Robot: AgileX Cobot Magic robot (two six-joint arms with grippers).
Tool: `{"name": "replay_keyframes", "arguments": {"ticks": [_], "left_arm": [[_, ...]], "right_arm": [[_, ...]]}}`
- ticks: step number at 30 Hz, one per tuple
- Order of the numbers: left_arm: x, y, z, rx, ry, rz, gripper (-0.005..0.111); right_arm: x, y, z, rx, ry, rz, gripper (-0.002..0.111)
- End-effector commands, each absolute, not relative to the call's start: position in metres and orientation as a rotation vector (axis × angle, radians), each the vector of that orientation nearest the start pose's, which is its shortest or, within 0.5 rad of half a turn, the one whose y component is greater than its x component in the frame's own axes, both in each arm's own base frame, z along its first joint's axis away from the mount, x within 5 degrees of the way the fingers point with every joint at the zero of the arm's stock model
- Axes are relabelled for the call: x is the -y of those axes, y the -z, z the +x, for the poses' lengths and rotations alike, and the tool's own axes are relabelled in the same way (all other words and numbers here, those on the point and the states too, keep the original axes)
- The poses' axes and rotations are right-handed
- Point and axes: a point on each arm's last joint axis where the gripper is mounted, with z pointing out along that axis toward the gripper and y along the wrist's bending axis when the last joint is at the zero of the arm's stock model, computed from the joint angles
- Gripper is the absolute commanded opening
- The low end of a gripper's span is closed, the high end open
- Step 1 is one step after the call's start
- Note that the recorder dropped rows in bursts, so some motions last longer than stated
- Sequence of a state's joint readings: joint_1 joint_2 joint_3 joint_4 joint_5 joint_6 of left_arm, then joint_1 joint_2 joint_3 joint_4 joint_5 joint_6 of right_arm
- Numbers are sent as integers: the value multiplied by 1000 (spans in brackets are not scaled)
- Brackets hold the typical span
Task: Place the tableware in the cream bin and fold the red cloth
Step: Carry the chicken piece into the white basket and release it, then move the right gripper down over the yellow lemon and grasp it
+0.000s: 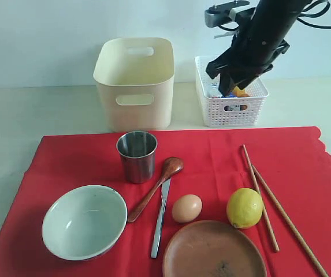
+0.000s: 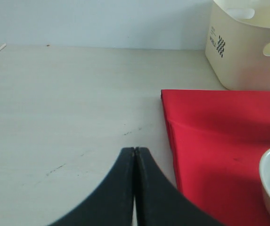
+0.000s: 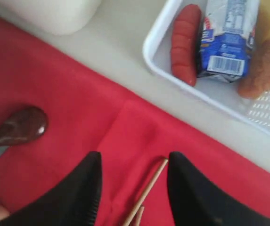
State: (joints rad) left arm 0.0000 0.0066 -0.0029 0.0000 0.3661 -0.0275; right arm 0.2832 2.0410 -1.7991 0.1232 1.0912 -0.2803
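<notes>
Right tool point(image 3: 134, 157) (jaws apart, empty) hovers over the chopsticks point(image 3: 149, 186)

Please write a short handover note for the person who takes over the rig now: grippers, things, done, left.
Left gripper: shut, empty, over the table beside the red cloth.
Right gripper: open, empty, above the chopsticks.
Steel cup, bowl, spoon, knife, plate and chopsticks lie on the cloth, with egg and lemon.
Cream bin stands behind the cloth.
Done: nothing yet.
Left: all tableware into the bin, then fold the cloth.
</notes>
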Motion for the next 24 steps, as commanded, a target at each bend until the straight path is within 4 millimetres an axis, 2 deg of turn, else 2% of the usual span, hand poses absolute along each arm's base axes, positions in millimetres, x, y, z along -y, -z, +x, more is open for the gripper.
{"name": "replay_keyframes", "arguments": {"ticks": [1, 11, 16, 20, 24], "left_arm": [[0, -181, 53, -1837, 16, -23, 0], [0, -181, 53, -1837, 16, -23, 0], [0, -181, 53, -1837, 16, -23, 0], [0, -181, 53, -1837, 16, -23, 0], [0, -181, 53, -1837, 16, -23, 0]], "right_arm": [[-152, -259, 410, -2720, -178, -845, 43], [-199, -257, 382, -2699, -192, -1131, 43], [-213, -257, 373, -2697, -196, -1168, 43], [-211, -253, 360, -2780, -206, -1066, 43], [-195, -250, 343, -2849, -108, -1019, 43]]}}
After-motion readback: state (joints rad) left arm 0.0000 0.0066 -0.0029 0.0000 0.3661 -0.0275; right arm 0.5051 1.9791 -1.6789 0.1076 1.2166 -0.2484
